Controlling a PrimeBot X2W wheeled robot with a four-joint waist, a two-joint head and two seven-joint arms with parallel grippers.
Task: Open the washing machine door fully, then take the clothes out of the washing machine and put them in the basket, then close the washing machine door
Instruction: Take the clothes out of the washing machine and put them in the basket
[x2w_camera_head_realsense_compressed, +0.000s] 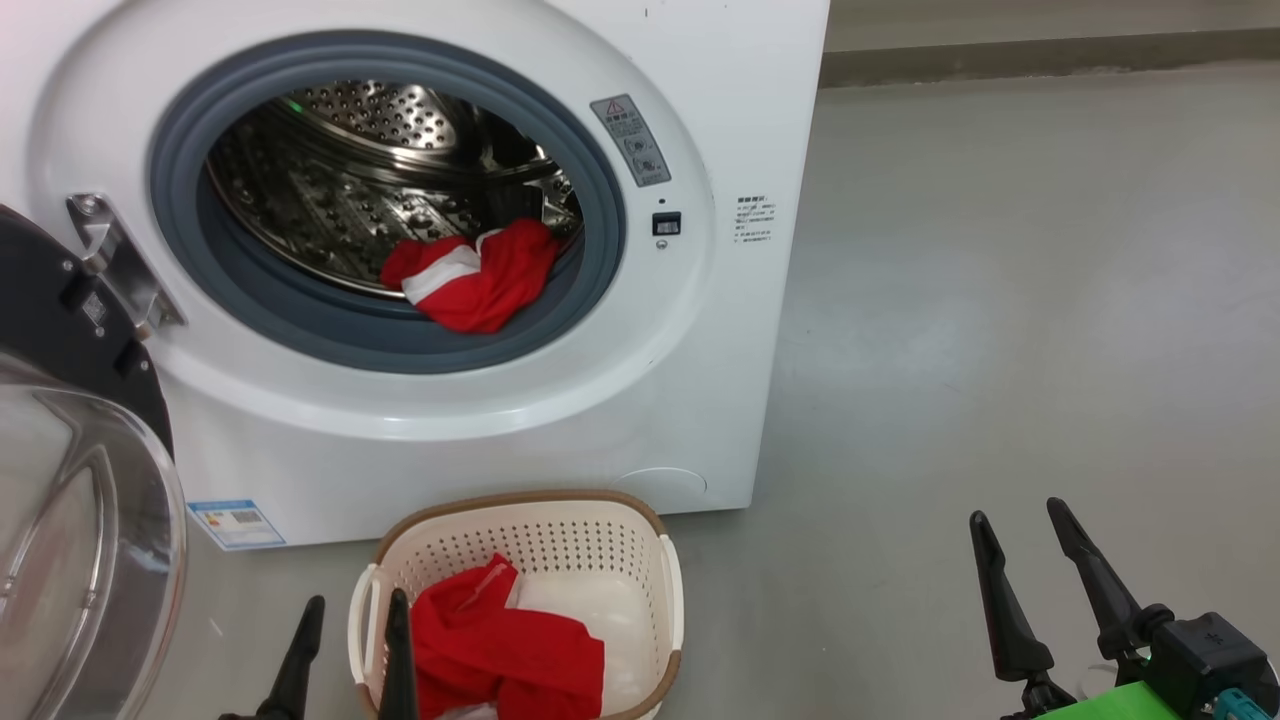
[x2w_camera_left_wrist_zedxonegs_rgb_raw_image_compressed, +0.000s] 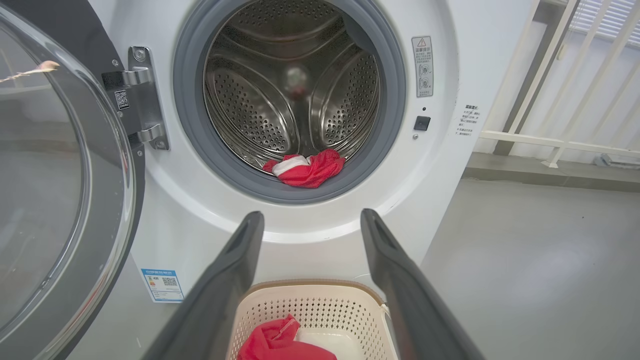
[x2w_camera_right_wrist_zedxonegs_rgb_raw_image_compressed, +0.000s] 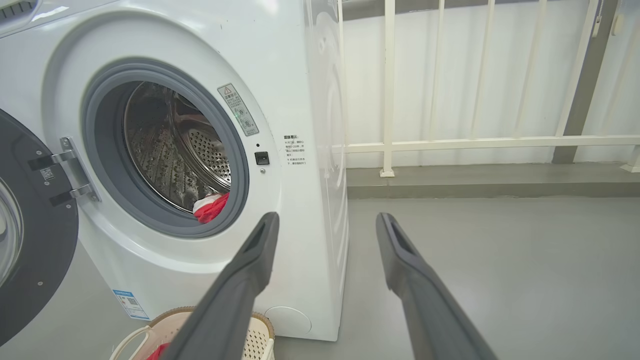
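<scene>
The washing machine (x2w_camera_head_realsense_compressed: 700, 380) stands with its door (x2w_camera_head_realsense_compressed: 90, 540) swung wide to the left. A red and white garment (x2w_camera_head_realsense_compressed: 475, 278) lies at the drum's front lip, also seen in the left wrist view (x2w_camera_left_wrist_zedxonegs_rgb_raw_image_compressed: 307, 169) and right wrist view (x2w_camera_right_wrist_zedxonegs_rgb_raw_image_compressed: 210, 207). Another red garment (x2w_camera_head_realsense_compressed: 505, 645) sits in the cream basket (x2w_camera_head_realsense_compressed: 535, 515) on the floor before the washer. My left gripper (x2w_camera_head_realsense_compressed: 352, 612) hangs open over the basket's left rim, empty. My right gripper (x2w_camera_head_realsense_compressed: 1020, 510) is open and empty over bare floor, right of the washer.
Grey floor (x2w_camera_head_realsense_compressed: 1000, 300) stretches to the right of the washer. A white railing (x2w_camera_right_wrist_zedxonegs_rgb_raw_image_compressed: 480, 144) and a low kerb run behind it. The open door's glass bowl (x2w_camera_left_wrist_zedxonegs_rgb_raw_image_compressed: 40, 190) bulges out at the left, close to my left arm.
</scene>
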